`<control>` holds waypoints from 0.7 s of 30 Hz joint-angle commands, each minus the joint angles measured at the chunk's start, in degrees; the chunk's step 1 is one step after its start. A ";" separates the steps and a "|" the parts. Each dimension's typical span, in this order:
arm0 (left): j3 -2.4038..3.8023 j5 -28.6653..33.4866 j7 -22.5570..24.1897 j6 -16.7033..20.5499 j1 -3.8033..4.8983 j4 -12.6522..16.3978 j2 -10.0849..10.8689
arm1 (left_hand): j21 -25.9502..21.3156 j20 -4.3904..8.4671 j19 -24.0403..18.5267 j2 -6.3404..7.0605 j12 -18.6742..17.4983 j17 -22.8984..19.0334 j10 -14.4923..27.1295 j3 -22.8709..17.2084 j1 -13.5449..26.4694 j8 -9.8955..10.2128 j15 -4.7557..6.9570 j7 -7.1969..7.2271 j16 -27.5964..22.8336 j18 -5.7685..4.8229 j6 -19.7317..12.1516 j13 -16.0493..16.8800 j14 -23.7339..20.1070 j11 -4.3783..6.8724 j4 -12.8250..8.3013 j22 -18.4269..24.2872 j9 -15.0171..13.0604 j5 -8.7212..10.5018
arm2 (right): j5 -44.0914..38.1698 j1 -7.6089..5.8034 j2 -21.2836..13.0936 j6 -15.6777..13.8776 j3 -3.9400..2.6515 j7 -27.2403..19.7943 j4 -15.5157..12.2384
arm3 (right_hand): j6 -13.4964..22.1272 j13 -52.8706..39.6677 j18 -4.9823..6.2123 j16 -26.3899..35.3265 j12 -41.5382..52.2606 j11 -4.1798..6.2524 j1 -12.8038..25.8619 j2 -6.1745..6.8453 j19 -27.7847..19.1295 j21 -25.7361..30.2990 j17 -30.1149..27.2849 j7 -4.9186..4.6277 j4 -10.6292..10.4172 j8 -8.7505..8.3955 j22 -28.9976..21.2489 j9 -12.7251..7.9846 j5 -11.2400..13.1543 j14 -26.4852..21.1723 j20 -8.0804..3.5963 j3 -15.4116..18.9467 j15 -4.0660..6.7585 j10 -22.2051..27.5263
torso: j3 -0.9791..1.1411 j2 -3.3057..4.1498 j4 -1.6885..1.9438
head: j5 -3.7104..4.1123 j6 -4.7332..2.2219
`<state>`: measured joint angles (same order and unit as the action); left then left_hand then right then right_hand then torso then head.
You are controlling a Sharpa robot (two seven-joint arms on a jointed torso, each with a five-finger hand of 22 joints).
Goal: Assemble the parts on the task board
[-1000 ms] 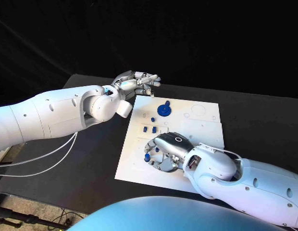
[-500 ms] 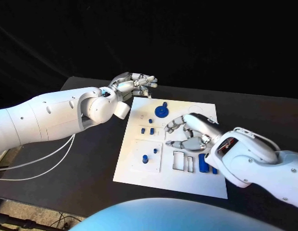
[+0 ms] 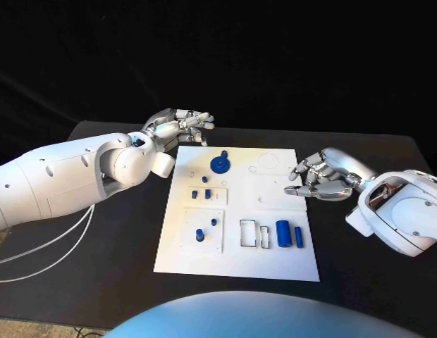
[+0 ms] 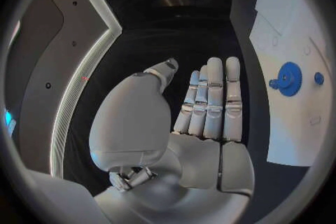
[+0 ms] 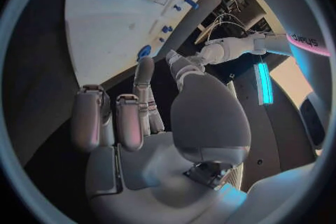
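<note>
While the right hand [image 3: 323, 177] hovers empty w/ fingers loosely curled, apart, at the task board's [image 3: 280, 264] right edge, the left hand [image 3: 181, 125] sits off the board's far-left corner, fingers straight, holding nothing. Loose parts, a blue cylinder [image 3: 282, 233] and slim blue bar [image 3: 298, 236], lie beside the rectangular slots [image 3: 249, 233]. Best approach imo: come straight down on the cylinder, pinch mid-body, keep clear of the bar.

Your left hand [image 3: 181, 124] hovered off the far-left corner of the task board [image 3: 241, 262], fingers straight and held together, nothing in it. Your right hand [image 3: 322, 176] sat at the board's right edge, fingers loosely curled and apart, holding nothing. Both arms reached in from the sides.
</note>
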<state>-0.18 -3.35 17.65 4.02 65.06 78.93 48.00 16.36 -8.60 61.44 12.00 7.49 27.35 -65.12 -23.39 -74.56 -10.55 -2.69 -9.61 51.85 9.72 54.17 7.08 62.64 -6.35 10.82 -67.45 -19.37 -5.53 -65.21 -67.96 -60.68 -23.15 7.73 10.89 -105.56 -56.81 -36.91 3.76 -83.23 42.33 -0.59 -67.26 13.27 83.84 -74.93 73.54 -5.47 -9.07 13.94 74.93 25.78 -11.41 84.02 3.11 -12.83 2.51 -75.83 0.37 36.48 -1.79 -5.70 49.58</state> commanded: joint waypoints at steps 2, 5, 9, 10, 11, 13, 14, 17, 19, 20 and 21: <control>0.00 0.32 0.35 -0.63 0.02 0.00 -0.06 | -0.10 0.01 0.26 -0.47 -0.04 -0.09 0.46 0.36 -0.05 -0.27 0.12 -0.01 -0.32 0.52 -0.54 0.06 -0.32 -0.04 0.12 0.05 -0.06 0.20 | -2.13 0.76 -2.13 4.32 0.32 8.71 -1.70 | 1.58 -26.66 -1.56 -3.53 24.80 -0.25 -3.20 -1.80 2.57 -4.38 7.89 0.16 -5.28 1.56 12.25 5.62 0.00 4.25 -0.04 7.58 0.19 -1.04 | -0.11 -0.28 -0.46 | 1.40 0.08; -0.03 0.33 0.35 -0.65 0.00 -0.09 -0.08 | -0.10 0.01 0.26 -0.47 -0.04 -0.09 0.46 0.36 -0.05 -0.27 0.12 -0.01 -0.32 0.52 -0.54 0.06 -0.32 -0.04 0.12 0.05 -0.06 0.20 | -5.35 1.71 -3.46 4.01 0.53 11.27 -3.12 | 1.79 -33.44 -1.71 -4.58 30.72 -0.27 -4.66 -2.46 2.70 -5.09 10.47 0.15 -7.54 1.86 12.38 7.59 0.22 4.76 0.21 10.57 0.38 -3.30 | -0.21 -0.40 -0.61 | 2.17 -0.03; -0.07 0.35 0.33 -0.74 -0.02 -0.22 -0.14 | -0.10 0.01 0.26 -0.47 -0.04 -0.09 0.46 0.36 -0.05 -0.27 0.12 -0.01 -0.32 0.52 -0.54 0.06 -0.32 -0.04 0.12 0.05 -0.06 0.20 | -8.95 3.41 -4.13 3.25 0.68 14.13 -4.65 | 1.38 -37.46 -2.02 -5.46 34.19 -0.20 -4.39 -3.13 3.21 -6.69 12.74 0.34 -7.67 2.10 12.79 8.79 -0.04 5.21 0.19 12.61 0.42 -5.10 | -0.27 -0.54 -0.68 | 3.11 -0.15; -0.08 0.35 0.34 -0.74 -0.03 -0.23 -0.14 | -0.10 0.01 0.26 -0.47 -0.04 -0.09 0.46 0.36 -0.05 -0.27 0.12 -0.01 -0.32 0.52 -0.54 0.06 -0.32 -0.04 0.12 0.05 -0.06 0.20 | -9.55 3.82 -4.10 3.10 0.70 14.64 -4.85 | 1.37 -37.60 -2.04 -5.50 34.31 -0.19 -4.37 -3.17 3.24 -6.78 12.85 0.34 -7.68 2.10 12.82 8.84 -0.09 5.23 0.19 12.68 0.42 -5.16 | -0.28 -0.55 -0.70 | 3.10 -0.15; -0.09 0.36 0.34 -0.75 -0.03 -0.25 -0.14 | -0.24 0.00 0.30 -0.58 -0.01 -0.09 0.48 0.52 -0.04 -0.31 0.11 -0.01 -0.33 0.52 -0.55 0.09 -0.34 -0.04 0.23 0.12 -0.08 0.19 | -10.42 4.44 -4.00 2.83 0.72 15.32 -5.09 | 1.35 -38.01 -2.07 -5.61 34.66 -0.18 -4.32 -3.27 3.29 -6.94 13.15 0.35 -7.68 2.09 12.86 8.94 -0.26 5.30 0.18 12.86 0.42 -5.35 | -0.28 -0.55 -0.77 | 3.05 -0.12; -0.10 0.37 0.35 -0.80 -0.04 -0.25 -0.15 | -0.24 0.00 0.30 -0.58 -0.01 -0.09 0.48 0.52 -0.04 -0.31 0.11 -0.01 -0.33 0.52 -0.55 0.09 -0.34 -0.04 0.23 0.12 -0.08 0.19 | -11.43 5.29 -3.78 2.45 0.75 16.02 -5.31 | 1.25 -38.32 -2.12 -5.73 34.90 -0.17 -4.10 -3.43 3.37 -7.23 13.45 0.38 -7.72 2.09 12.93 9.17 -0.65 5.35 0.18 13.24 0.43 -5.43 | -0.30 -0.57 -0.76 | 3.04 -0.05; -0.11 0.38 0.35 -0.85 -0.05 -0.23 -0.14 | -0.24 0.00 0.30 -0.58 -0.01 -0.09 0.48 0.52 -0.04 -0.31 0.11 -0.01 -0.33 0.52 -0.55 0.09 -0.34 -0.04 0.23 0.12 -0.08 0.19 | -12.19 6.00 -3.52 2.08 0.76 16.42 -5.44 | 1.19 -38.67 -2.13 -5.78 35.19 -0.16 -3.98 -3.45 3.39 -7.31 13.61 0.39 -7.72 2.10 12.95 9.29 -0.81 5.38 0.17 13.46 0.43 -5.59 | -0.28 -0.48 -0.68 | 3.13 -0.05; -0.11 0.39 0.36 -0.88 -0.05 -0.22 -0.12 | -0.24 0.00 0.30 -0.58 -0.01 -0.09 0.48 0.52 -0.04 -0.31 0.11 -0.01 -0.33 0.52 -0.55 0.09 -0.34 -0.04 0.23 0.12 -0.08 0.19 | -13.28 7.02 -2.96 1.50 0.78 16.83 -5.58 | 1.02 -39.51 -2.17 -5.93 35.90 -0.12 -3.79 -3.67 3.44 -7.48 14.02 0.45 -7.73 2.13 12.99 9.51 -1.16 5.47 0.17 13.73 0.45 -6.02 | -0.28 -0.49 -0.68 | 3.17 -0.07; -0.12 0.40 0.34 -0.88 -0.06 -0.20 -0.08 | -0.24 0.00 0.30 -0.58 -0.01 -0.09 0.48 0.52 -0.04 -0.31 0.11 -0.01 -0.33 0.52 -0.55 0.09 -0.34 -0.04 0.23 0.12 -0.08 0.19 | -14.00 7.59 -2.38 1.27 0.78 17.03 -5.60 | 0.92 -39.89 -2.20 -5.97 36.22 -0.10 -3.75 -3.74 3.49 -7.64 14.14 0.47 -7.72 2.15 13.03 9.60 -1.28 5.49 0.16 13.82 0.46 -6.22 | -0.28 -0.48 -0.69 | 3.23 -0.09; -0.12 0.40 0.31 -0.87 -0.06 -0.20 -0.07 | -0.24 0.00 0.30 -0.58 -0.01 -0.09 0.48 0.52 -0.04 -0.31 0.11 -0.01 -0.33 0.52 -0.55 0.09 -0.34 -0.04 0.23 0.12 -0.08 0.19 | -14.23 7.81 -2.10 1.23 0.78 17.11 -5.58 | 0.81 -40.14 -2.22 -6.02 36.45 -0.08 -3.72 -3.80 3.52 -7.75 14.28 0.50 -7.72 2.19 13.06 9.68 -1.34 5.52 0.15 13.88 0.47 -6.36 | -0.28 -0.47 -0.71 | 3.34 -0.27; -0.12 0.40 0.28 -0.90 -0.06 -0.20 -0.06 | -0.27 0.00 0.31 -0.62 0.00 -0.09 0.48 0.57 -0.02 -0.32 0.11 -0.01 -0.33 0.52 -0.57 0.10 -0.35 -0.04 0.27 0.14 -0.08 0.18 | -14.28 8.01 -1.81 1.20 0.79 17.15 -5.54 | 0.65 -40.40 -2.28 -6.09 36.67 -0.05 -3.71 -3.90 3.62 -8.03 14.46 0.55 -7.72 2.23 13.13 9.76 -1.38 5.56 0.14 13.92 0.49 -6.51 | -0.29 -0.48 -0.72 | 3.51 -0.49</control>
<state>-0.34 -3.33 17.65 4.01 64.98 78.61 48.01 16.36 -8.60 61.44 12.00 7.49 27.35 -65.12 -23.15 -74.56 -10.55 -2.68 -9.61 51.85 9.72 54.17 7.10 62.65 -6.35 11.07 -67.38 -19.36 -5.53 -76.07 -60.18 -62.78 -21.45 8.53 25.98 -111.02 -55.79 -74.97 2.14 -89.10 78.73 -0.52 -70.96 10.02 83.81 -82.72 74.96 -4.81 -16.69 15.90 74.92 35.49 -12.43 84.03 3.09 0.79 2.89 -81.94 0.10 35.97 -2.48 -2.45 49.43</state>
